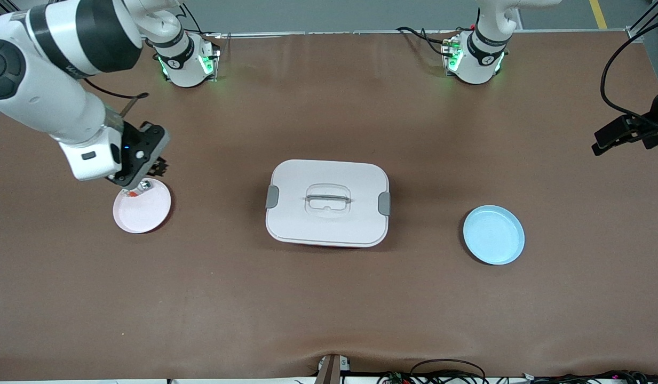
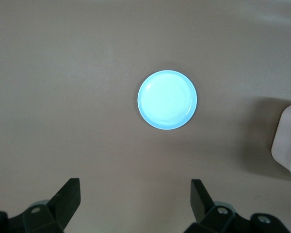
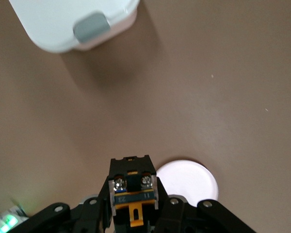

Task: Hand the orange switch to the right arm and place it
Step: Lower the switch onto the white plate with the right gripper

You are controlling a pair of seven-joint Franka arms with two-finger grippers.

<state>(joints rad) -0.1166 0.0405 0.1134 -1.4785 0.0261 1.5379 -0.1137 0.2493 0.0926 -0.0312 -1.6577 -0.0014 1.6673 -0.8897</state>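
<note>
1. Orange-and-black, the orange switch [image 3: 132, 194] is gripped between the fingers of the right end effector [image 1: 142, 173], over the 12 o'clock rim of the pink plate [image 1: 147, 213]
2. A small clear item with a red bit [image 1: 139, 189] is seen on that plate
3. The left end effector [image 2: 136, 204] is held wide apart, high over the blue plate [image 2: 167, 99]
4. The white lidded box [image 1: 327, 202] is set mid-surface [image 1: 329, 298], between the plates

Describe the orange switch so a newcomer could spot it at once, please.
The left gripper waits open over the blue plate. From the white lidded box mid-table, look toward the right arm's end to the pink plate. The right gripper hangs over it, shut on the orange switch: black, blocky, with an orange-tan tab, unlike the silvery item on the plate.
</note>
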